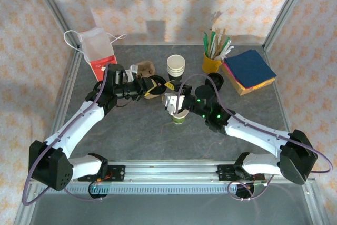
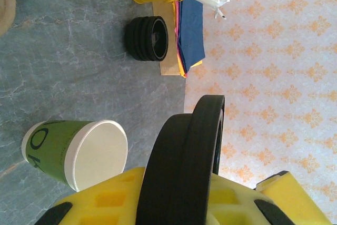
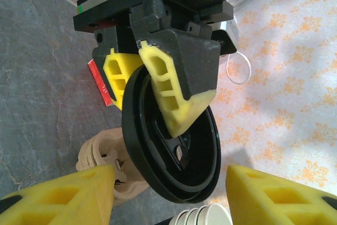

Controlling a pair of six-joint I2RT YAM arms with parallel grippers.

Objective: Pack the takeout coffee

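I've got the left gripper [image 3: 150, 104] pinched on a black lid [image 3: 158, 167], held edge-on. Right gripper [image 3: 169, 177] is partly open and empty. Coffee cup [image 1: 179, 117] stands upright mid-frame in the top view, just below the right gripper.

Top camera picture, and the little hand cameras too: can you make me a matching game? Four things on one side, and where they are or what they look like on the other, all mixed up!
Things:
1. takeout coffee cup
2. black lid
3. yellow mug
4. bag with handles

Clues:
A. pinched in the left pincer
B. full of sticks, at the back right
C. green, standing open with no lid, in the middle
D. red and white, at the back left

Pairs: 1-C, 2-A, 3-B, 4-D
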